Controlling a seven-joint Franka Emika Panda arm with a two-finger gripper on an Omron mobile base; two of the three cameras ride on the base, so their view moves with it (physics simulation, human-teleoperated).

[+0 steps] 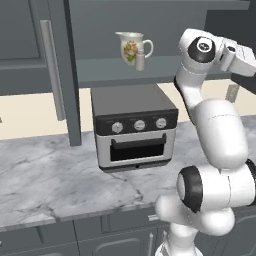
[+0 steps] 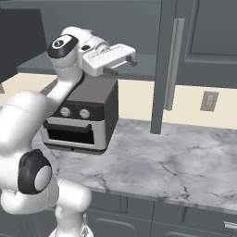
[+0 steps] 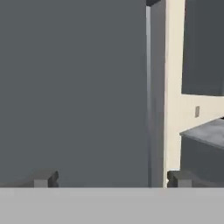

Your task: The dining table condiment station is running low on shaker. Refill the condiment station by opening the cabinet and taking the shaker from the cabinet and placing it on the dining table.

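- Your tool is released, tips spread wide, facing a flat grey cabinet panel close ahead.
- Shaker sits on the open cabinet shelf, touching the floral pitcher, above the toaster oven.
- Marble tabletop has open room R of the oven; door edges flank the shelf.
- No legible writing.

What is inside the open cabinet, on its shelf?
On the cabinet shelf stand a white floral pitcher and, in front of it to the right, the small grey shaker. The shaker hides part of the pitcher; the arm covers the shelf's right end.
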